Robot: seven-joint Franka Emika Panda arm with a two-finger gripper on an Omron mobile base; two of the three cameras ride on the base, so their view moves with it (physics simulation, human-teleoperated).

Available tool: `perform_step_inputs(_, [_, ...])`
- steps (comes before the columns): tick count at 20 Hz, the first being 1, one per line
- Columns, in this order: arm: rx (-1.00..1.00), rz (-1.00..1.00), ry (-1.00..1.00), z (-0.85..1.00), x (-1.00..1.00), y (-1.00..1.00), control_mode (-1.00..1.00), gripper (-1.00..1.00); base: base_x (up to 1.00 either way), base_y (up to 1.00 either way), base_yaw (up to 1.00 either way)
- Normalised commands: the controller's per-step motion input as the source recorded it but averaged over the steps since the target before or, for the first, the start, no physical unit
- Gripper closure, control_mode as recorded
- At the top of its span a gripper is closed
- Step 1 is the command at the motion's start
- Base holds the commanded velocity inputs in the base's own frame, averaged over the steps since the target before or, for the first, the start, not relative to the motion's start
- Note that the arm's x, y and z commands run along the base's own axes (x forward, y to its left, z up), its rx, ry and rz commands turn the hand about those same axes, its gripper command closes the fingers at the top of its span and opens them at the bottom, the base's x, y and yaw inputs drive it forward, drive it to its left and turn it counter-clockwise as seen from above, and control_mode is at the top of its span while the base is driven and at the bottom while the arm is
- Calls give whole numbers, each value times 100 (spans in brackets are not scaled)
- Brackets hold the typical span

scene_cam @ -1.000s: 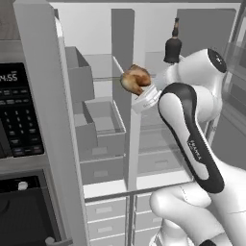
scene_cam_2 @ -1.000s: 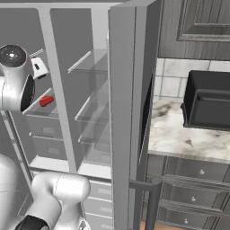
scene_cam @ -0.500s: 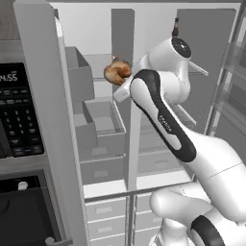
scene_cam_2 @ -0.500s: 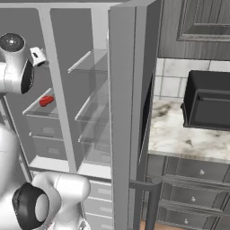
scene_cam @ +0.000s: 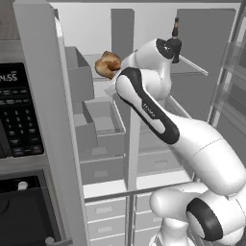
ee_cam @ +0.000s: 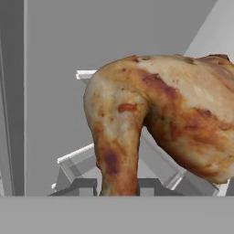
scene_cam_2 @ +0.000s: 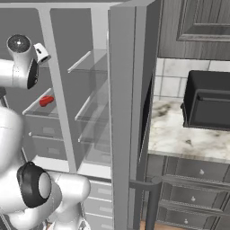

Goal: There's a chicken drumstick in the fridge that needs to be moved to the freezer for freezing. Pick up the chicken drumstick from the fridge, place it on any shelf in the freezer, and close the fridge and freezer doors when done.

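While the white arm with dark joints (scene_cam: 158, 120) rises from the lower right of the left base view, its two-finger gripper (ee_cam: 118, 186) stands closed on the lumpy golden-brown chicken drumstick (ee_cam: 160, 123), the narrow bone end pinched between the dark finger tips (ee_cam: 84, 186) at the bottom of the hand view. Seen from the left base, the drumstick (scene_cam: 108, 64) hangs in the air inside the narrower freezer compartment (scene_cam: 103, 120), above an open grey box-like bin (scene_cam: 101, 124) and just beside an upper grey bin (scene_cam: 79, 72); it touches no shelf. Below these lie grey drawers (scene_cam: 103, 216). To the left, the tall matte grey freezer door (scene_cam: 48, 120) stands open, with a black keypad panel (scene_cam: 17, 113) beyond it. Farther back, in the wider pale fridge compartment (scene_cam: 202, 57), a dark narrow-necked bottle (scene_cam: 176, 30) stands on a clear glass shelf (scene_cam: 192, 67). From the right base, the grey fridge door (scene_cam_2: 128, 112) stands open edge-on, a small red object (scene_cam_2: 46, 100) lies on a shelf, and a black box-shaped appliance (scene_cam_2: 209, 101) sits on the marbled counter (scene_cam_2: 170, 134).
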Motion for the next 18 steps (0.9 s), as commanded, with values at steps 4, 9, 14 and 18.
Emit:
perform_step_inputs(4, [-16, -7, 6, 4, 41, 51, -100, 100, 0, 0, 0])
perform_step_inputs(9, [-6, 1, 4, 2, 45, 2, -100, 100, 0, 0, 0])
perform_step_inputs(14, [-11, 3, 0, 0, 22, 9, -100, 100, 0, 0, 0])
perform_step_inputs(18, [-14, 0, 6, 0, 49, 19, -100, 100, 0, 0, 0])
